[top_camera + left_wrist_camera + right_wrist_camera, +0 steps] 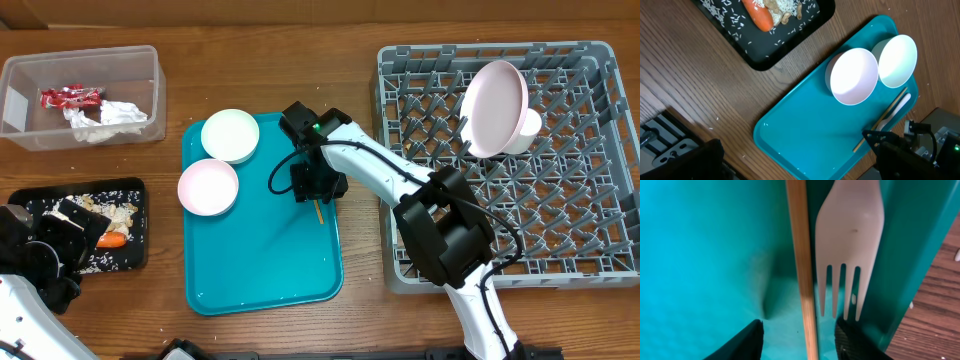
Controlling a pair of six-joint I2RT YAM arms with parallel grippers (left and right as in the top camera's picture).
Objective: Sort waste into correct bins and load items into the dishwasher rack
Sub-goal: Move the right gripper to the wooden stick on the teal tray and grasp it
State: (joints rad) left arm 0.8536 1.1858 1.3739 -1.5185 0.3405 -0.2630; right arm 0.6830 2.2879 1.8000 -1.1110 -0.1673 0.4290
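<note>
My right gripper (316, 188) (799, 330) is open, low over the teal tray (260, 250). Its fingers straddle a wooden chopstick (800, 255) (318, 211). A white plastic fork (850, 235) lies beside the chopstick, tines near the right finger. A white bowl (230, 135) and a pale pink bowl (208, 186) sit on the tray's left. The grey rack (560, 210) holds the pink plate (495, 105) upright and a white cup (529, 125). My left gripper (40, 250) is open and empty by the black tray (137, 225), which holds rice and a carrot piece (113, 240) (757, 15).
The clear tub (155, 95) at the back left holds the red wrapper (70, 96) and the crumpled napkin (105, 118). The left wrist view shows both bowls (854, 75), the fork (897, 107) and the right arm (910, 155) at the teal tray's edge.
</note>
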